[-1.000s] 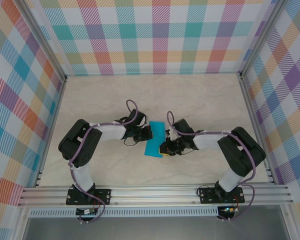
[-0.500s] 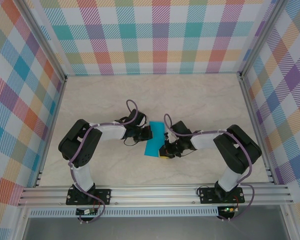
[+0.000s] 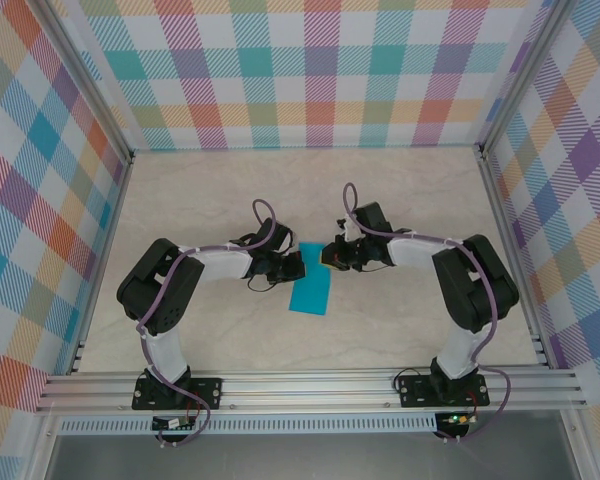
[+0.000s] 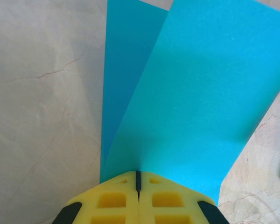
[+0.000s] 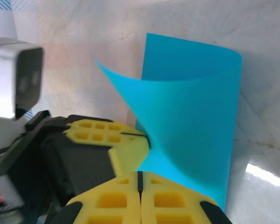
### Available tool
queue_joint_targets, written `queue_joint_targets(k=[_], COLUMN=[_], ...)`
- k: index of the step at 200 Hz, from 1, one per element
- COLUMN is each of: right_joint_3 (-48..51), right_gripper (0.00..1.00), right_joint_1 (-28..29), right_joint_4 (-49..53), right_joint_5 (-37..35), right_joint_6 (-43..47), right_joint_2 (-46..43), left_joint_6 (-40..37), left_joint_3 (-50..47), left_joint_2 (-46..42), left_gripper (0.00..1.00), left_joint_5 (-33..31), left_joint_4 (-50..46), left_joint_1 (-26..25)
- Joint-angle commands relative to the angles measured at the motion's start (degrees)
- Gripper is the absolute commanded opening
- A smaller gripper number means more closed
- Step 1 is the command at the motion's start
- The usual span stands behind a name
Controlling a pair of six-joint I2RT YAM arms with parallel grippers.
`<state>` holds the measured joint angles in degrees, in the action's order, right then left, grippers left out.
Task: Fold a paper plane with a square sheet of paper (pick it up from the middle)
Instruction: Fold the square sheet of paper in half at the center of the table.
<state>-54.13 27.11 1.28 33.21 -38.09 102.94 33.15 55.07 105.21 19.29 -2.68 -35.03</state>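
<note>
Two layers of teal paper show on the table (image 3: pixel 210 200): the square sheet of paper (image 3: pixel 311 290) lies doubled into a strip between the two arms, near the middle. In the top view its long axis runs from far to near, and the near end leans a little to the left.

The left gripper (image 3: pixel 292 265) stands at the left long edge, toward the far end. Its jaws are pressed together on the upper layer, which rises from the lower one in a curl, as the right wrist view shows. The right gripper (image 3: pixel 332 256) is at the opposite edge, at the far right corner, so the strip lies to its left. Its fingers (image 5: pixel 116 200) are closed against each other, but I cannot tell if any paper is between them.

The left arm is closer to the paper. I judge that the next move depends on this raised flap: the left holds it, and the right must come across the short axis to flatten or take it.

No brand, label or writing can be read anywhere.
</note>
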Motion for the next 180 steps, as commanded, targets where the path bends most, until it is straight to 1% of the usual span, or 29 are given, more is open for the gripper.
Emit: queue_joint_targets(k=[1,41,76,106,141,163,180], right_joint_3=[-0.8,0.7,3.8,4.8,2.6,-0.5,-3.0], right_gripper=[0.04,0.05,0.05,0.05,0.06,0.07,0.08], right_joint_1=[0.5,0.1,-0.2,-0.6,-0.8,-1.0,-1.3], right_joint_4=[-0.5,-0.7,-4.2,-4.7,-3.3,-1.1,0.9], right_joint_5=[2.5,0.8,0.1,-0.7,1.1,0.5,0.1], right_joint_6=[1.3,2.4,1.4,1.9,1.6,2.5,3.5], right_joint_2=[2.7,4.1,6.4,7.4,5.6,4.1,5.0], left_joint_6=[-1.6,-1.7,-1.9,-1.9,-2.2,-2.3,-2.2], left_joint_3=[-2.1,-2.1,-2.3,-2.4,-2.4,-2.3,-2.5], left_joint_2=[3.2,3.4,3.5,3.7,3.7,3.8,3.8], left_gripper=[0.0,0.0,0.0,0.0,0.0,0.0,0.0], left_joint_5=[-2.0,-2.1,-2.4,-2.6,-2.6,-2.6,-2.6], left_joint_4=[-6.6,-6.8,-7.1,-7.1,-7.4,-7.5,-7.5], left_joint_1=[-0.6,-0.6,-0.6,-0.5,-0.6,-0.6,-0.6])
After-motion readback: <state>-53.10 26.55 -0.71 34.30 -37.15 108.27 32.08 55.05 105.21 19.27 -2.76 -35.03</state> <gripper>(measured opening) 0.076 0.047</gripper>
